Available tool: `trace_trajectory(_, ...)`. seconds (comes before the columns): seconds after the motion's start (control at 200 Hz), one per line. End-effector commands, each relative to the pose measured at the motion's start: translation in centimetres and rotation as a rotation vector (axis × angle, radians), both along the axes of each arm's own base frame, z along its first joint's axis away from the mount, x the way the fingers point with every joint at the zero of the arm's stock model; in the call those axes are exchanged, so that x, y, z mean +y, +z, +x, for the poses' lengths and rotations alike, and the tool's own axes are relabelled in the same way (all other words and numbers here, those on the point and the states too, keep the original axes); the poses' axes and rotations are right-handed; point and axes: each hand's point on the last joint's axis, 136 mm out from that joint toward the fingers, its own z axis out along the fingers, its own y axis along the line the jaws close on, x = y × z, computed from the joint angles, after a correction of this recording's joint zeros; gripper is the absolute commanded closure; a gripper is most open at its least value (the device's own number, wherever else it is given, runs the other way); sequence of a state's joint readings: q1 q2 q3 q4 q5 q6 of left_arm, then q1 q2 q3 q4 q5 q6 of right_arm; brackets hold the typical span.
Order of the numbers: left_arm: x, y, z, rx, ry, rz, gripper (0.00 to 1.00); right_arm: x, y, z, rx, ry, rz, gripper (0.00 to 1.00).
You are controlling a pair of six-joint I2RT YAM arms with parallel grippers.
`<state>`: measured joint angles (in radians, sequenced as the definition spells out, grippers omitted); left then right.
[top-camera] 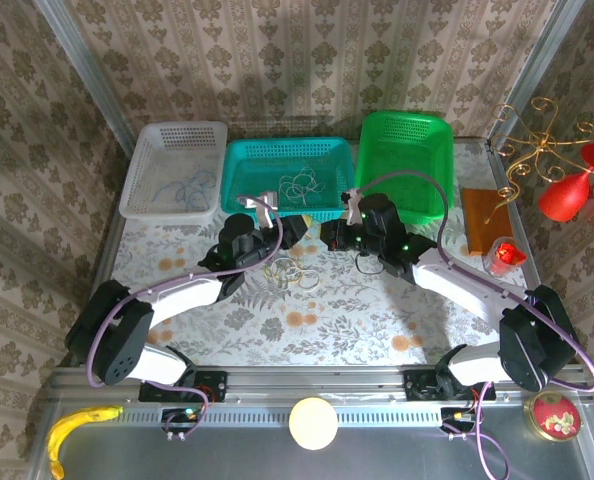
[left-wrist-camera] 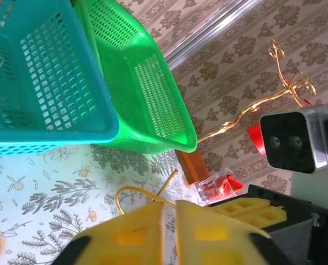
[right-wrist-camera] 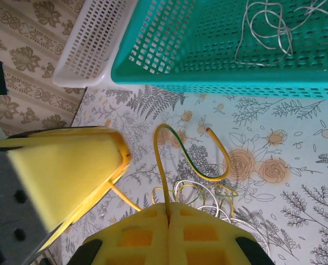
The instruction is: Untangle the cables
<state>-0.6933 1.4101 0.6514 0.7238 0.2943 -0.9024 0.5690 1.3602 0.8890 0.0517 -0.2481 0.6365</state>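
Observation:
A tangle of whitish and yellowish cables (top-camera: 292,272) lies on the flowered table on the near side of my left gripper. Just above it, my left gripper (top-camera: 299,232) is shut on a yellow cable (left-wrist-camera: 132,190), which loops out past its fingertips (left-wrist-camera: 147,221). Facing it, my right gripper (top-camera: 328,236) is shut on a yellow-green cable (right-wrist-camera: 208,171) that arches up from its jaws (right-wrist-camera: 168,208) and hooks round in the air. The left gripper's yellow finger (right-wrist-camera: 70,176) shows close beside it in the right wrist view. Whitish cables (top-camera: 302,185) lie in the teal basket (top-camera: 239,160), and blue cables (top-camera: 182,187) in the white basket (top-camera: 152,140).
A green basket (top-camera: 377,135) stands to the right of the teal one. A wooden block (top-camera: 485,220), a clear cup with red contents (top-camera: 504,254) and a gold wire stand (top-camera: 542,140) are at the right edge. A banana (top-camera: 77,428) lies on the near rail.

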Motion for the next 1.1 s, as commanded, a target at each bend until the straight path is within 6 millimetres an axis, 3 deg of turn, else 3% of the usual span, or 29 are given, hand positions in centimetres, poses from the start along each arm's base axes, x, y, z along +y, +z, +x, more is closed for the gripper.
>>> trace_trajectory(0.0, -0.8, 2.9, -0.1, -0.063, -0.037, -0.044, 1.0, -0.8, -0.1, 0.0, 0.005, -0.027, 0.025, 1.0)
trace_trajectory(0.1, -1.1, 3.8, -0.4, -0.077, -0.063, -0.04, 1.0, -2.1, -0.6, 1.1, 0.023, -0.096, 0.049, 1.0)
trace_trajectory(0.335, -2.0, 5.4, -1.7, -0.085, -0.151, -0.074, 1.0, -6.2, -0.9, 4.1, 0.048, -0.258, 0.136, 0.76)
trace_trajectory(0.47, -2.2, 6.4, -2.3, -0.094, -0.184, -0.104, 1.0, -7.8, -1.3, 4.6, 0.055, -0.301, 0.137, 0.76)
trace_trajectory(0.59, -2.4, 7.3, -2.4, -0.105, -0.2, -0.112, 1.0, -8.2, -1.5, 4.1, 0.06, -0.296, 0.144, 0.75)
trace_trajectory(0.74, -2.5, 8.1, -2.2, -0.114, -0.2, -0.104, 1.0, -8.0, -1.5, 2.6, 0.057, -0.252, 0.158, 0.66)
trace_trajectory(1.095, -1.6, 7.8, -0.9, -0.113, -0.127, -0.071, 1.0, -9.5, -0.2, -1.3, 0.017, -0.235, 0.146, 0.47)
